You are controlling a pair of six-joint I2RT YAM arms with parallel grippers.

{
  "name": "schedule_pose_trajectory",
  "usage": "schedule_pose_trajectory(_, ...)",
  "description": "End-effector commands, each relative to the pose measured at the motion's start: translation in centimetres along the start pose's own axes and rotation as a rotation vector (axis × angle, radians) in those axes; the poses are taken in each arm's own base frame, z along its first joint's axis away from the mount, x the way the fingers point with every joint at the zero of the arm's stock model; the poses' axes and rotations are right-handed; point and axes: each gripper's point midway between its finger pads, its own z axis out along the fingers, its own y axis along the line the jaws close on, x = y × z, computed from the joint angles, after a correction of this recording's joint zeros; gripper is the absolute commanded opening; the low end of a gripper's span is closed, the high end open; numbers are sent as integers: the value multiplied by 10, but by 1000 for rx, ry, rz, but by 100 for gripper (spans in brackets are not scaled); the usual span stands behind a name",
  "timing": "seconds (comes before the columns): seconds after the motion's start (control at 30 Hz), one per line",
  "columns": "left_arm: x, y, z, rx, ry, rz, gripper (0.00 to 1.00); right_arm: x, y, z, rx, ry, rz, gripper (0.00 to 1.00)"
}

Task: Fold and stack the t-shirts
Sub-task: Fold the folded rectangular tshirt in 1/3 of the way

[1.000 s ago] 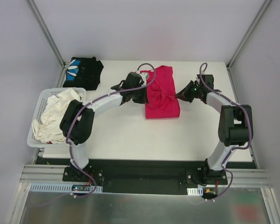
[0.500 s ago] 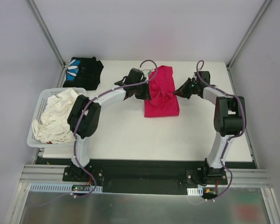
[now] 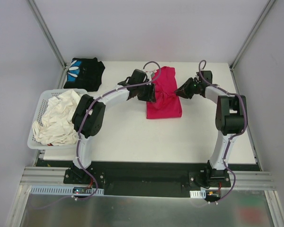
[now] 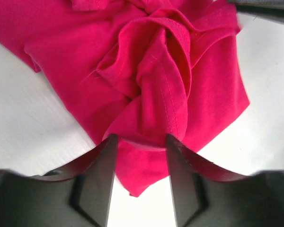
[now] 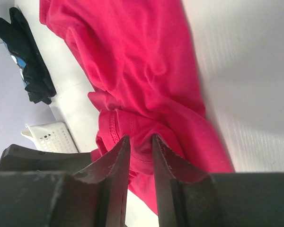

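Observation:
A pink t-shirt [image 3: 164,97] lies partly folded and bunched at the back middle of the table. My left gripper [image 3: 154,94] is at its left edge. In the left wrist view the jaws [image 4: 142,142] stand open, with a raised fold of pink cloth [image 4: 146,71] just at their tips. My right gripper [image 3: 178,92] is at the shirt's right edge. In the right wrist view its jaws [image 5: 140,142] stand slightly apart, with loose pink fabric [image 5: 142,61] in the gap. A folded black t-shirt [image 3: 84,72] with a blue and white print lies at the back left corner.
A white basket [image 3: 38,111] at the left edge holds crumpled white shirts [image 3: 54,118]. The black shirt [image 5: 31,66] and the basket [image 5: 49,137] also show in the right wrist view. Metal frame posts rise at the table's back corners.
Both grippers carried the shirt's edges toward the back of the table. Their jaws, shut on the cloth before, have now parted.

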Motion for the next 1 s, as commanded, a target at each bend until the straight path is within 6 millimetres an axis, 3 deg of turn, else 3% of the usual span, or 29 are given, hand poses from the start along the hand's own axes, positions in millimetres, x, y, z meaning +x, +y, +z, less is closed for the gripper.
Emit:
schedule_pose_trajectory(0.0,-27,-5,-20,-12,-72,41,57,-27,18,-4,-26,-53,-49,28)
schedule_pose_trajectory(0.03,-30,-6,-23,-13,-82,44,72,-31,19,-5,-31,-58,-55,28)
schedule_pose_trajectory(0.1,-36,-9,-32,-19,-106,46,84,-36,19,-6,-22,-53,-59,28)
schedule_pose_trajectory(0.2,-38,-14,-45,-21,-126,49,91,-47,26,-16,-10,-78,-96,28)
schedule_pose_trajectory(0.33,-38,-19,-67,-30,-156,54,93,-53,31,-35,-7,-107,-118,28)
schedule_pose_trajectory(0.43,-33,-24,-85,-26,-174,57,93,-37,38,-46,-29,-93,-131,28)
schedule_pose_trajectory(0.5,-28,-30,-95,-19,-179,59,93,-11,34,-44,-29,-53,-133,28)
schedule_pose_trajectory(0.53,-27,-31,-98,-18,-182,58,93,-3,43,-52,-42,-66,-157,27)
schedule_pose_trajectory(0.57,-25,-32,-101,-18,-183,60,93,15,48,-48,-43,-45,-193,27)
schedule_pose_trajectory(0.6,-21,-33,-105,-20,-185,62,93,28,40,-47,-19,-30,-198,25)
schedule_pose_trajectory(0.67,-18,-34,-107,-19,-183,76,93,51,50,-48,-28,-6,-242,22)
schedule_pose_trajectory(0.8,-8,-36,-102,18,-129,132,93,81,45,-40,-16,48,-246,13)
schedule_pose_trajectory(0.97,8,-25,-91,-7,26,220,94,99,48,-28,-23,82,-269,14)
